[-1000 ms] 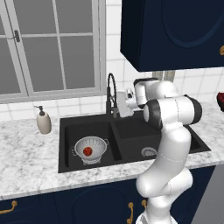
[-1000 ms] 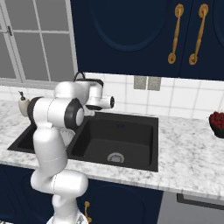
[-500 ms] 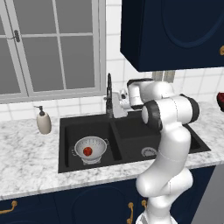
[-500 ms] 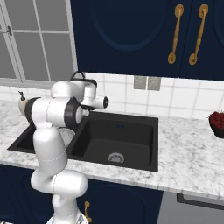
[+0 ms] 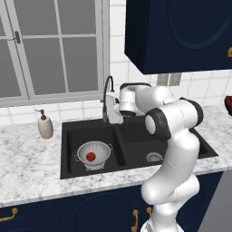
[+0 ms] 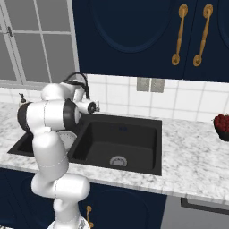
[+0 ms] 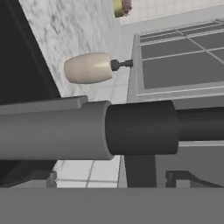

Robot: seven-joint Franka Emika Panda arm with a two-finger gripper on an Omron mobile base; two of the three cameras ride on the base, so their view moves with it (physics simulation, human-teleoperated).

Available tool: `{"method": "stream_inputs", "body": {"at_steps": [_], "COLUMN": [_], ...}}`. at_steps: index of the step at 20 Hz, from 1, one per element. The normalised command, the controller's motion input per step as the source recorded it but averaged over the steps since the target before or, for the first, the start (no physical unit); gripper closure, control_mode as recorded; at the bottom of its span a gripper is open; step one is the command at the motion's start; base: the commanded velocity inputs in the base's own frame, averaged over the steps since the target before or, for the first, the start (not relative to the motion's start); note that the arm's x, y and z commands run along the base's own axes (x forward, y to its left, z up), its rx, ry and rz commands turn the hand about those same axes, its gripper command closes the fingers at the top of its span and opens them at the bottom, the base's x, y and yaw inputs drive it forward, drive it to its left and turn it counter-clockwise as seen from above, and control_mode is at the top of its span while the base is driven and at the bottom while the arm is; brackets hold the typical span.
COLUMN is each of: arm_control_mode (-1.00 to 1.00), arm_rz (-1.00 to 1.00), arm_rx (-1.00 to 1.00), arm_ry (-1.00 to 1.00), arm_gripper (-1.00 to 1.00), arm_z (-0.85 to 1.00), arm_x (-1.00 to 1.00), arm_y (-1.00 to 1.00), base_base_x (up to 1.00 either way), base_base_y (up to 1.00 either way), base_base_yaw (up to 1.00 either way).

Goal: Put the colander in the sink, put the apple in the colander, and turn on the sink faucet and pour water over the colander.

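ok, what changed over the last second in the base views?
The arm's hand carried the pincer leftward in the left base view, swinging the sink faucet's spout along; its jaws are open, holding nothing. The colander with the apple in it sits as before in the sink, and the soap dispenser has not moved.

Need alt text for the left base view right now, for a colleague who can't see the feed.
The white arm's gripper is at the spout of the tall black gooseneck faucet behind the black double-basin sink. In the left basin a silvery perforated metal colander holds a small red apple. A beige soap dispenser stands on the marble counter to the left.
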Motion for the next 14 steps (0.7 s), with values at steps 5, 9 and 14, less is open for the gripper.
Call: {"method": "stream_inputs", "body": {"at_steps": [5, 9, 14], "arm_control_mode": [-1.00, -1.00, -1.00], "arm_rz": [-0.06, 0.00, 0.00], "arm_rx": [0.00, 0.01, 0.14], "arm_ry": [0.00, 0.00, 0.00], "arm_gripper": [-1.00, -1.00, -1.00], "arm_z": [0.00, 0.00, 0.00], "arm_x": [0.15, 0.28, 0.20], "arm_y": [0.18, 0.00, -0.15], "base_base_x": [0.00, 0.00, 0.00], "base_base_y": [0.00, 0.00, 0.00], "base_base_yaw": [0.00, 0.00, 0.00]}}
